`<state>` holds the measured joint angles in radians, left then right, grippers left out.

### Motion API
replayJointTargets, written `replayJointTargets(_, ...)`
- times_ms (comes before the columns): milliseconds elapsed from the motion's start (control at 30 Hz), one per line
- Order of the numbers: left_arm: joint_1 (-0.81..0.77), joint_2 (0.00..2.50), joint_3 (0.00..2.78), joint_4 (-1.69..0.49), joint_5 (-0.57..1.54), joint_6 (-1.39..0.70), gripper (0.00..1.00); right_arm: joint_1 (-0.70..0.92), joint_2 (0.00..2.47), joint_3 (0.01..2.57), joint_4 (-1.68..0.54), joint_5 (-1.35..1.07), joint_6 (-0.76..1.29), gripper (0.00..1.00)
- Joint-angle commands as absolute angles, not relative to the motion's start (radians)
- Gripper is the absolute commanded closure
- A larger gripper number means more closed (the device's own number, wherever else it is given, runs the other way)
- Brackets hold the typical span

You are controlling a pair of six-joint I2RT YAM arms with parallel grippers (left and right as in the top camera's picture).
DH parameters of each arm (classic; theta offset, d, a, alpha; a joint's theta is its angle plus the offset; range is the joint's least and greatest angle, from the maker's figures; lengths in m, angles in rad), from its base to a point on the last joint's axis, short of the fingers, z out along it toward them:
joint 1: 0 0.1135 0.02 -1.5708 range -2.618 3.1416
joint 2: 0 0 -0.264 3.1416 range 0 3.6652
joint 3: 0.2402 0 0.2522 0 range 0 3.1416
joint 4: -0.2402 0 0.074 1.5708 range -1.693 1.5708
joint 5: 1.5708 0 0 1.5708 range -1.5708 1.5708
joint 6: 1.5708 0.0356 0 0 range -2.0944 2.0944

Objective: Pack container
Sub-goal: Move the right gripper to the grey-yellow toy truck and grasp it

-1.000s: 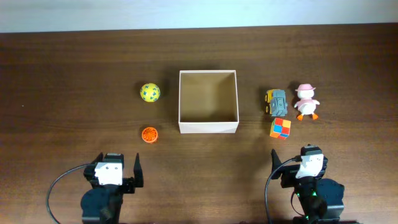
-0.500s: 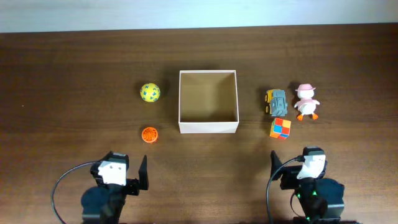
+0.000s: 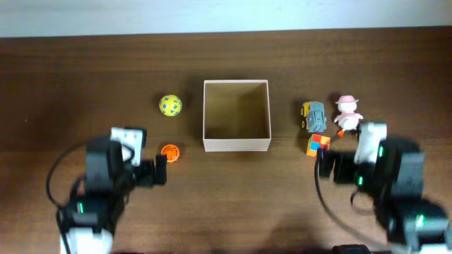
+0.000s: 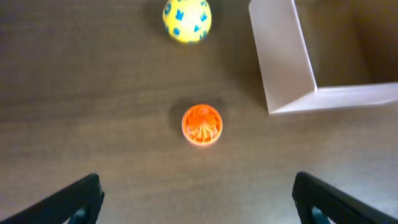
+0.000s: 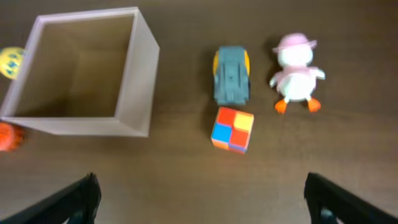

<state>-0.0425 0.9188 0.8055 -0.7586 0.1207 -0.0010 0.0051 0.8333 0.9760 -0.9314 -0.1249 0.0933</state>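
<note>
Brown wooden surface carries everything. Over it the left claw hangs with fingers spread wide, holding nothing. The orange round toy lies just ahead of it, the yellow ball farther ahead, and the container ahead to its right. The right claw is spread wide too. The colour cube sits just ahead of it, the toy truck and duck beyond, and the container ahead to its left.
</note>
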Motion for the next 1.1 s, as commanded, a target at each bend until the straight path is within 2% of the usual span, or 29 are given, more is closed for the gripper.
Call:
replayJointTargets(0,-0.035,1.122,1.037,-0.847,0.139,-0.008,0.01,-0.001,1.030,1.210,-1.000,-0.154,0.083,0.01)
replayJointTargets(267,-0.035,1.362,1.272,-0.940,0.139,-0.008,0.01,-0.001,1.398,1.447,-1.006,-0.144,0.083,0.01)
replayJointTargets(367,-0.035,1.386,1.273,-0.940,0.134,-0.008,0.01,-0.002,1.565,1.476,-0.999,-0.081,0.083,0.00)
replayJointTargets(667,-0.035,1.388,1.273,-0.956,0.135,-0.008,0.01,-0.002,1.847,1.478,-0.887,-0.054,0.087,0.08)
replayJointTargets(900,-0.035,1.388,1.272,-0.956,0.135,-0.008,0.01,-0.002,1.966,1.478,-0.858,-0.040,0.095,0.20)
replayJointTargets(1000,-0.035,1.388,1.272,-0.956,0.135,-0.008,0.01,-0.002,2.005,1.478,-0.862,-0.039,0.096,0.30)
replayJointTargets(1067,-0.035,1.388,1.272,-0.956,0.135,-0.008,0.01,-0.002,2.016,1.478,-0.861,-0.033,0.118,0.34)
